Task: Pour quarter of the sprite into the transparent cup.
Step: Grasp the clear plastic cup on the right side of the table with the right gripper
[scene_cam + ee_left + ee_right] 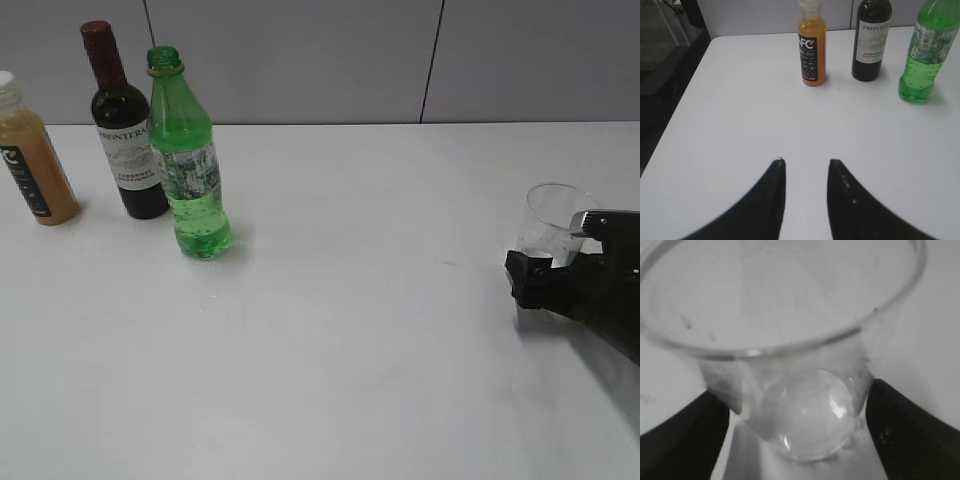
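right wrist view has the right gripper (795,405) closing around the transparent cup (790,365), far right on the worktop (350,320); keep it upright. left gripper (806,162) hangs open, well short of the sprite (187,165), uncapped at back left.

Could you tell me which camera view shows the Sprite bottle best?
The exterior view: the sprite stands whole there, uncapped, beside the wine bottle. The left wrist view cuts off its top; the right wrist view shows only the transparent cup.
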